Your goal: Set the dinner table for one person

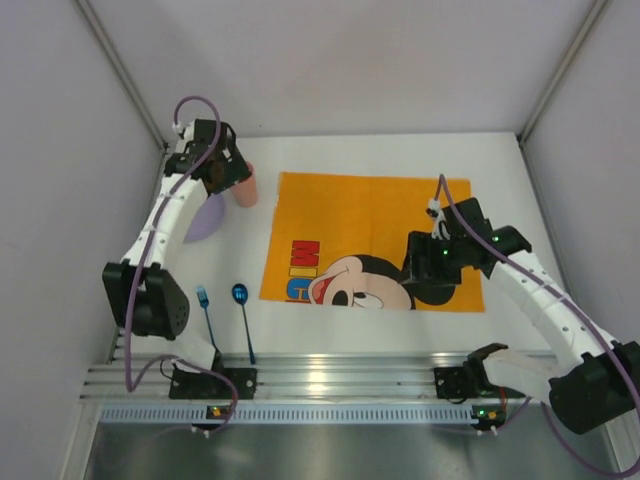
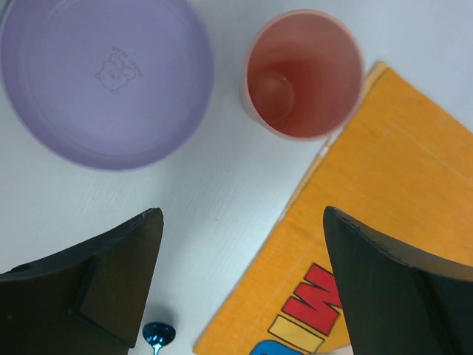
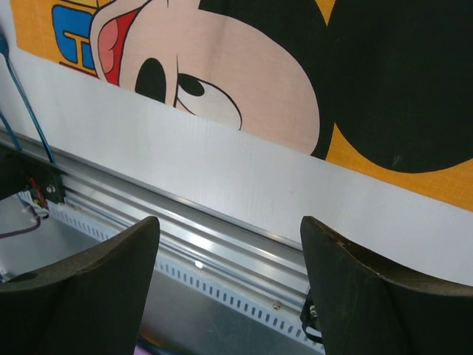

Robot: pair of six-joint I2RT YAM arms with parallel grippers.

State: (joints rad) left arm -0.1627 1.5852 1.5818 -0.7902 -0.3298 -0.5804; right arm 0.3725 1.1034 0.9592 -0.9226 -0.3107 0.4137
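Left gripper spread wide, empty, over the pink plastic tumbler; I'd centre on its rim, descend straight, and avoid nudging the lilac round plastic dish.

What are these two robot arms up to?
They are setting a place for one on the white tabletop. Right now nothing is held: both arms' jaws are open and empty. The left arm reaches to the far left, above a pink plastic cup and a round lilac dish, both standing off the orange Mickey Mouse placemat. The right arm hangs over the placemat's near right part. A blue fork and a blue spoon lie on the table by the left arm's base.
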